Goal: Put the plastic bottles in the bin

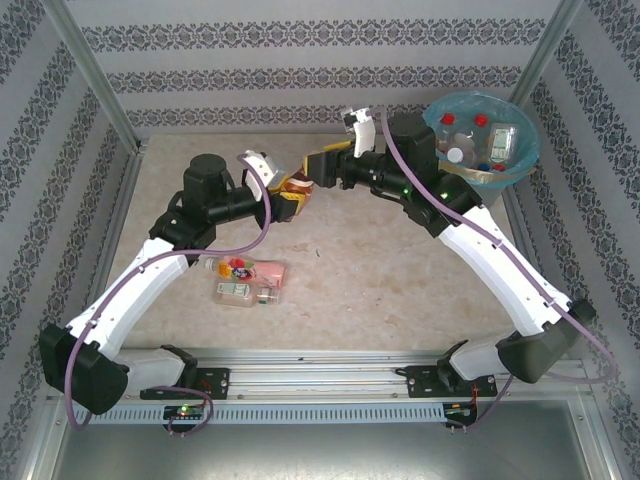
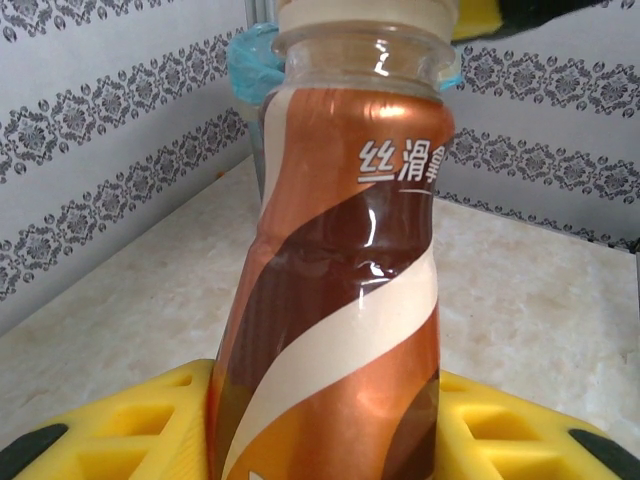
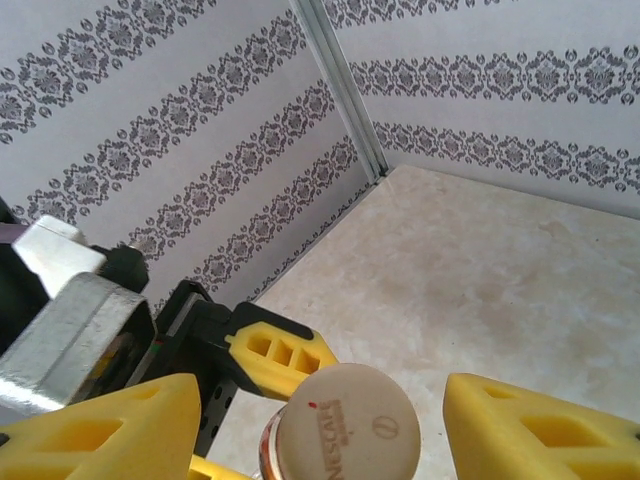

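Observation:
A plastic bottle (image 2: pixel 340 300) with a brown, orange and cream label and a cream cap (image 3: pixel 350 420) is held above the table's middle (image 1: pixel 296 188). My left gripper (image 2: pixel 330 440) is shut on its lower body, yellow fingers (image 2: pixel 130 420) pressed to both sides. My right gripper (image 3: pixel 320 430) is open, its fingers (image 3: pixel 540 430) standing either side of the cap with gaps. The bin (image 1: pixel 528 150), lined with a light-blue bag, stands at the far right with several bottles (image 1: pixel 458 152) in it. Two more bottles (image 1: pixel 245 268) lie on the table in front of the left arm.
Patterned walls close the table on the left, back and right. The right arm's elbow (image 1: pixel 440 195) lies just in front of the bin. A small dark speck (image 1: pixel 316 251) sits on the marble-look tabletop (image 1: pixel 380 280).

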